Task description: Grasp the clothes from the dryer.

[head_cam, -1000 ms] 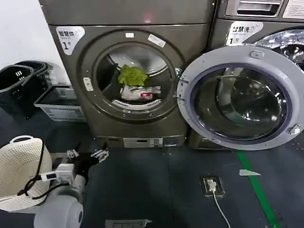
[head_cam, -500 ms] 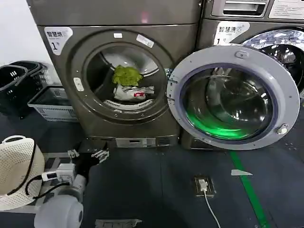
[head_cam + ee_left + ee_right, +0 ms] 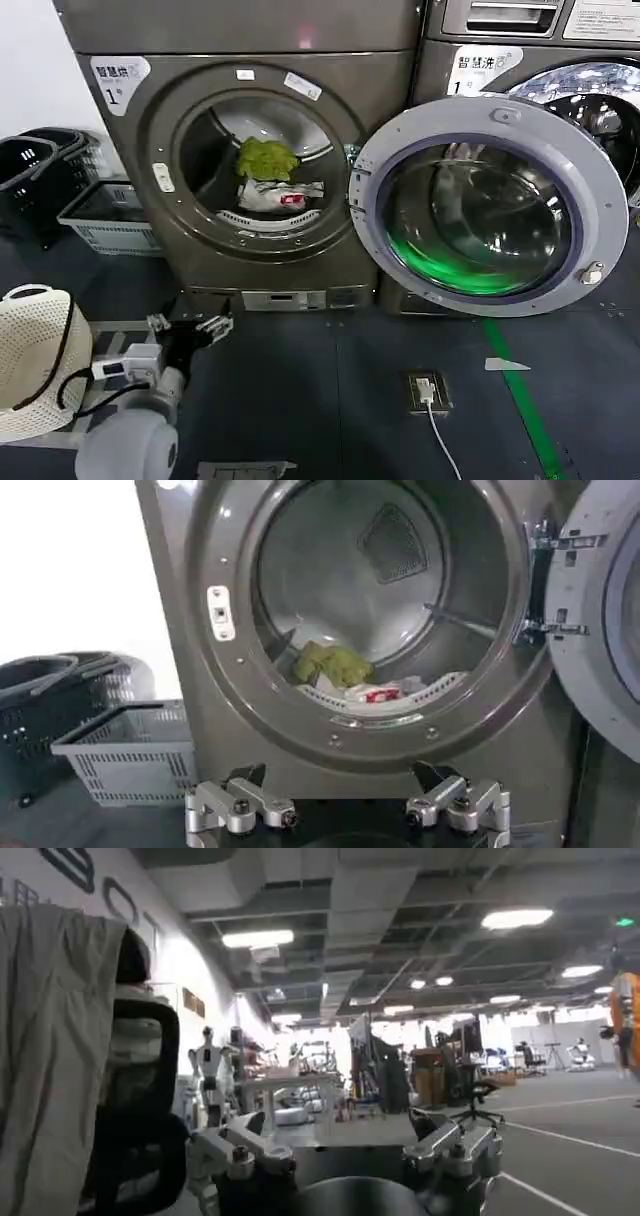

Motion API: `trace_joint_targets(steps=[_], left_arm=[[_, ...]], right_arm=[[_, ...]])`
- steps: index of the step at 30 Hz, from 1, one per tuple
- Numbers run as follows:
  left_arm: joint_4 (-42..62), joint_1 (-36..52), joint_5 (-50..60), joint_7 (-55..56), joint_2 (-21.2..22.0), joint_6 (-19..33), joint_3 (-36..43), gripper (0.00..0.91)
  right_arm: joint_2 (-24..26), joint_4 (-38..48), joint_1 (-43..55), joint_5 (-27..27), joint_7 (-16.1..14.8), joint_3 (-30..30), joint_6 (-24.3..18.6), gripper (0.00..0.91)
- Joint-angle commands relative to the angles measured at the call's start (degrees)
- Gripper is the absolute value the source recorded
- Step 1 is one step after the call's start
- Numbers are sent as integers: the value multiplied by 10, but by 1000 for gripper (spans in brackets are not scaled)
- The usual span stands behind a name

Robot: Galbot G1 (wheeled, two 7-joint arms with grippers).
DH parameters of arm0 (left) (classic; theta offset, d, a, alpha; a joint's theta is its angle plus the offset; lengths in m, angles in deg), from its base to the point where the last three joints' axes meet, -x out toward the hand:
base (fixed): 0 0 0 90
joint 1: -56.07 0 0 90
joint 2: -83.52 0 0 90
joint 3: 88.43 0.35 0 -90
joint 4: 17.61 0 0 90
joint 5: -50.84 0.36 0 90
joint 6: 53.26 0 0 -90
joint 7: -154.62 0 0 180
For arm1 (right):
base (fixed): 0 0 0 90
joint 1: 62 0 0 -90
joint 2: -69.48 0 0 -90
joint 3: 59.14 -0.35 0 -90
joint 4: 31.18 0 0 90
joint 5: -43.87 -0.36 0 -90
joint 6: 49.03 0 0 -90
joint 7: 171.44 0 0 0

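Since the earlier frame my left gripper [image 3: 190, 326] barely shifted, fingers apart, low before the dryer [image 3: 260, 150] holding the clothes [image 3: 272, 178]; my right gripper [image 3: 345, 1153] pointed roomward, fingers apart.

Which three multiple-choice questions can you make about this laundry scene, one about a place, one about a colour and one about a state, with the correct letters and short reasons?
1. Where do the clothes lie?
A. inside the dryer drum
B. on the floor
C. in the grey basket

2. What colour is the upper garment of the heap?
A. blue
B. lime-green
C. black

3. How does the dryer door stand?
A. shut
B. swung fully open to the side
C. taken off

Answers:
1 A, the heap sits behind the porthole rim in the head view and the left wrist view.
2 B, green lies over white with a red patch.
3 B, the glass door hangs on its hinge beside the opening.

The left gripper is open, low before the dryer.
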Motion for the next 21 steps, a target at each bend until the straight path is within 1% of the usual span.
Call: trace_joint_targets(steps=[1,21], left_arm=[[6,4,-2,0,-3,-28,1,907],[11,9,-1,-1,-1,-28,4,907]], right_arm=[[-1,0,0,-2,5,2,-2,907],[-5,3,3,-2,7,0,-4,907]])
